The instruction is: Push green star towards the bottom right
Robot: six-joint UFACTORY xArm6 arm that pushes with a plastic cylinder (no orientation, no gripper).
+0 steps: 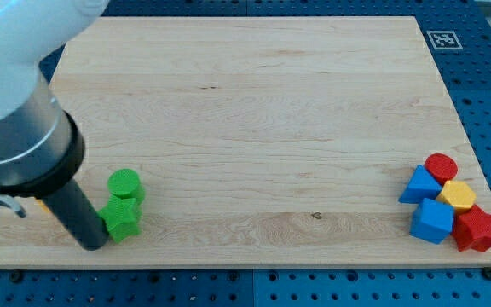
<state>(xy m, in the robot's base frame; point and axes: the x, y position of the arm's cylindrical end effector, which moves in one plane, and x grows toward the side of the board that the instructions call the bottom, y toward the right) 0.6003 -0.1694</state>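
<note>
The green star point(123, 219) lies near the view's bottom left of the wooden board point(254, 119). A green cylinder point(125, 184) sits just above it, touching it. My tip point(93, 246) is at the star's left side, right against it or very close. The dark rod rises from there up to the arm's white body at the view's top left.
A cluster sits at the view's bottom right: a red cylinder point(441, 166), a blue triangle block point(420, 185), a yellow hexagon block point(458, 195), a blue cube point(432, 221) and a red star point(477, 228). A small orange piece point(39, 205) peeks out behind the arm.
</note>
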